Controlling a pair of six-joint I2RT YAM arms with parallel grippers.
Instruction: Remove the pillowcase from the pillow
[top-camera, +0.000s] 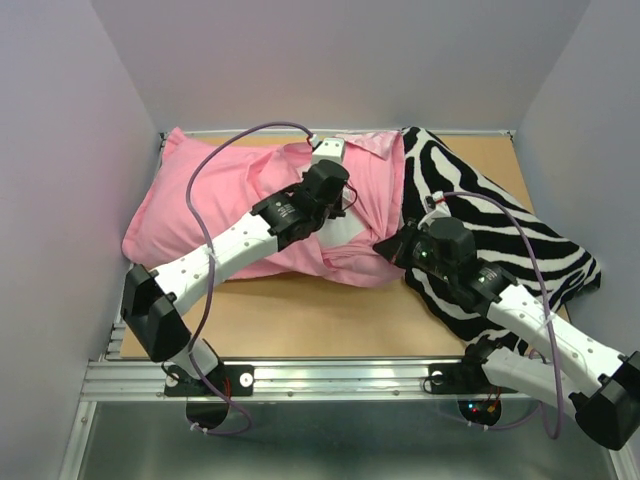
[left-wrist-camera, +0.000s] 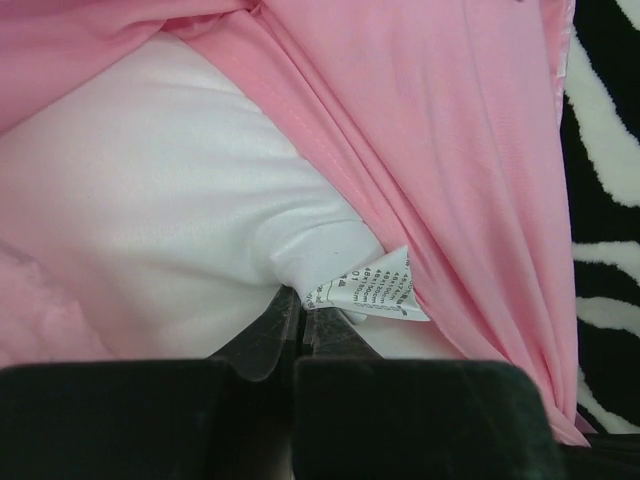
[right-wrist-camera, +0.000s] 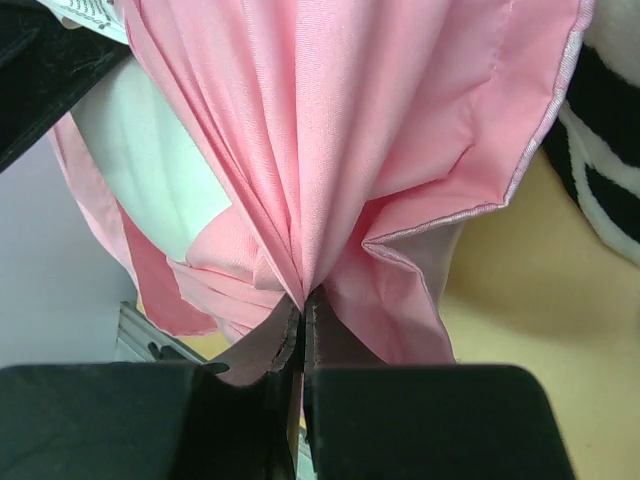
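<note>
The pink satin pillowcase lies across the table's far left and middle, still around most of the white pillow, which shows at the case's open right end. My left gripper is shut on a pinch of the white pillow beside its printed label; its tips meet in the wrist view. My right gripper is shut on gathered pink pillowcase fabric at the open hem; its tips meet there. The white pillow also shows in the right wrist view.
A black-and-white zebra-striped cloth lies at the right, under my right arm and touching the pink case. The tan tabletop shows in front. Grey walls stand on three sides. A metal rail runs along the near edge.
</note>
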